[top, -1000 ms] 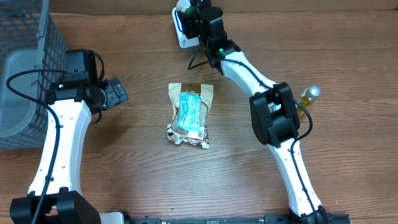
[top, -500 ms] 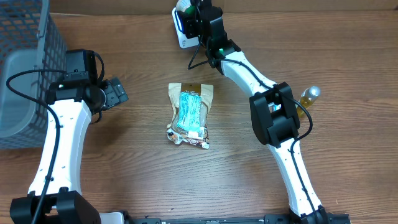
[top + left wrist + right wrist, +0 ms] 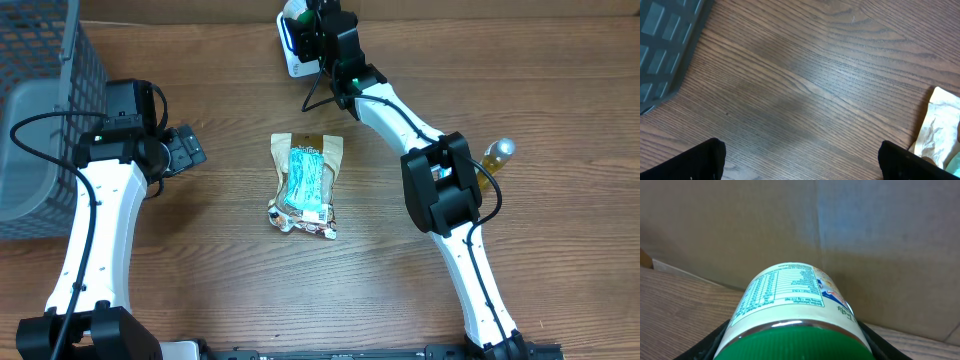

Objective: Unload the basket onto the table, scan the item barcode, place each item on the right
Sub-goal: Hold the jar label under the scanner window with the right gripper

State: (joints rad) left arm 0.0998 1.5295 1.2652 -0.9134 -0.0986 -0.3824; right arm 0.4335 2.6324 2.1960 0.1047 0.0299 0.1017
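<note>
Nothing moved: right claw (image 3: 796,351) clamps jar (image 3: 790,292), lid (image 3: 792,336) cut off; left claw (image 3: 805,167) gapes.

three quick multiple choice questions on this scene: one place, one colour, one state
1. Where does the snack pouch lie?
A on a shelf
B flat on the table
C in a bowl

2. What colour is the lid of the container in the right gripper?
A red
B green
C white

3. How is the left gripper?
A open, empty
B shut on the pouch
C shut on a cup

Answers: B, the pouch lies on the wood mid-table. B, the right wrist view shows a green lid. A, its fingers stand wide over bare wood.
</note>
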